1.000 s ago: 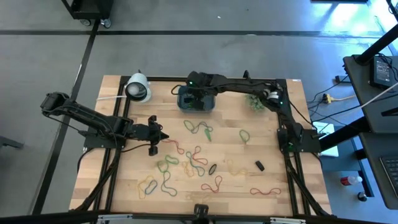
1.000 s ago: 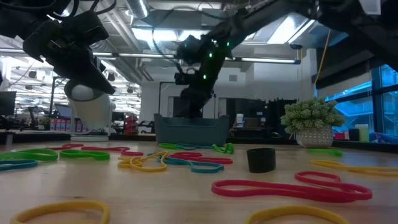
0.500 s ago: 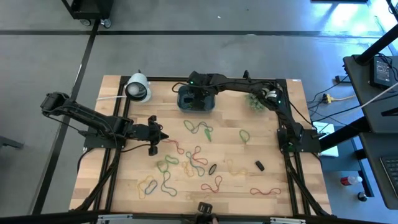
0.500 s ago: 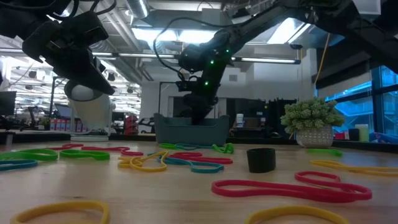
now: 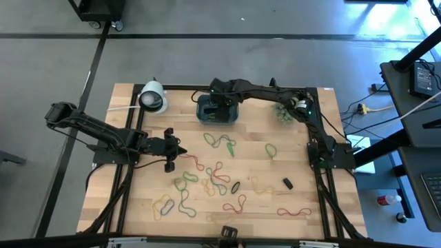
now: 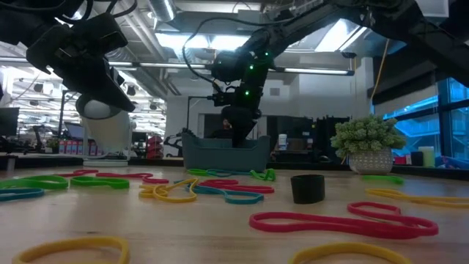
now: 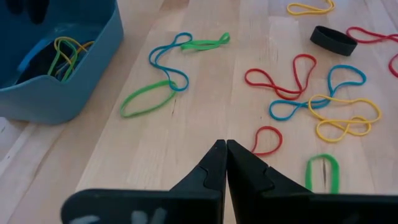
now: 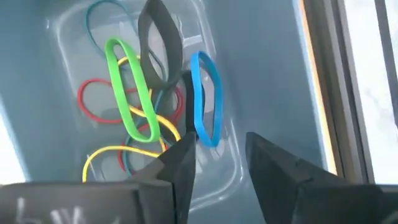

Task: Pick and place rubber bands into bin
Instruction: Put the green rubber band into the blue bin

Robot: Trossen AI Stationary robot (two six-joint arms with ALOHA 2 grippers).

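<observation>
Over the bin: your right gripper point(image 8: 217, 158) hangs above the teal tub, fingers spread apart with nothing between them.
Right arm: you can see it in the high view reaching from the table's right side across the far edge to the bin point(image 5: 207, 116).
Bin: it stands at the far edge of the table, near the middle, just beside the white cylinder point(image 5: 153, 97) on its left and with the spiky green plant point(image 5: 282, 112) well to its right.
Bin contents: your right wrist view looks down on a green loop point(image 8: 130, 93), a blue loop point(image 8: 202, 99), a red loop point(image 8: 93, 102), a yellow one and a dark grey band, all lying tangled on the tub's floor.
Left gripper point(image 7: 225, 163): you have it closed, fingertips pressed together and holding nothing, poised over bare wood on the left half of the table.
Rubber bands point(image 5: 217, 176): most lie scattered over the middle and near part of the table, well apart from the bin; a green-and-blue twisted pair point(image 7: 165, 78) lies nearest the tub.
Near the left fingertips: a small red loop point(image 7: 268, 140) and a green loop point(image 7: 323, 173) rest on the wood just beside them.
Dark ring point(image 6: 308, 188): a short black band stands among the loops on the right half of the table.
Table point(image 5: 303, 227): pale wood planks in a black frame.
</observation>
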